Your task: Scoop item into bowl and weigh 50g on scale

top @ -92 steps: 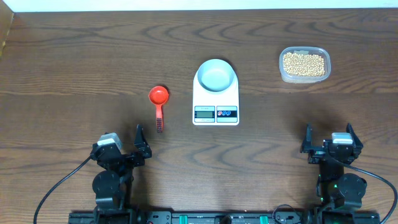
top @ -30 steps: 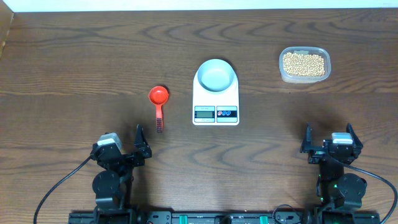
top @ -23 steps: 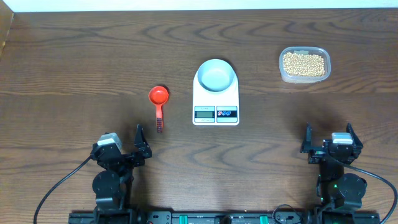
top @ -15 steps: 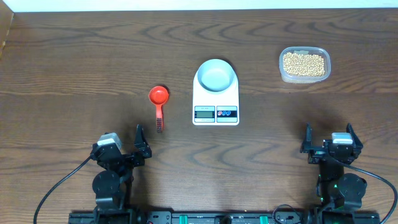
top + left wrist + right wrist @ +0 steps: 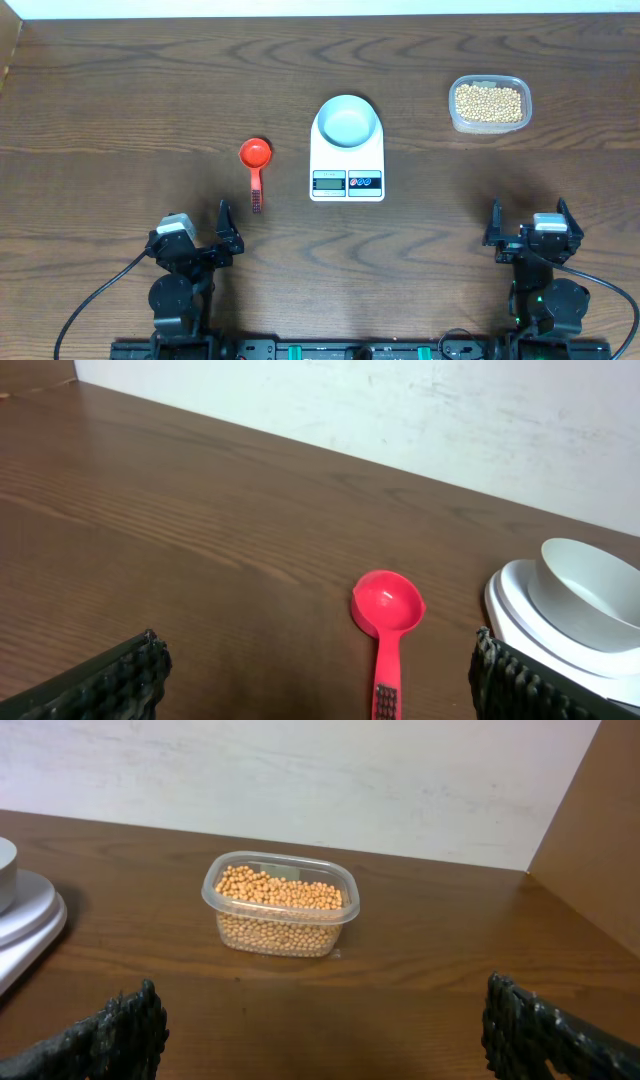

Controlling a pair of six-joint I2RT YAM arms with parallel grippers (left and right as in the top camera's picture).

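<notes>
Both released: left hand point(image 5: 318, 678), right hand point(image 5: 320, 1035); red scoop point(image 5: 255, 153) beside scale point(image 5: 325, 162) (bowl point(image 5: 347, 122) atop), beans point(image 5: 488, 102) in tub point(image 5: 455, 119) apart.

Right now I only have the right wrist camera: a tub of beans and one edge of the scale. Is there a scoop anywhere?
Observer: Yes. A red scoop lies left of the scale, with its handle toward the robot's side.
Operator: Is the bowl on the scale?
Observer: It is. The bowl sits on the scale's far half and looks empty.
Operator: What about the left gripper?
Observer: The left gripper is open and holds nothing. It faces the scoop, well short of it.
</notes>
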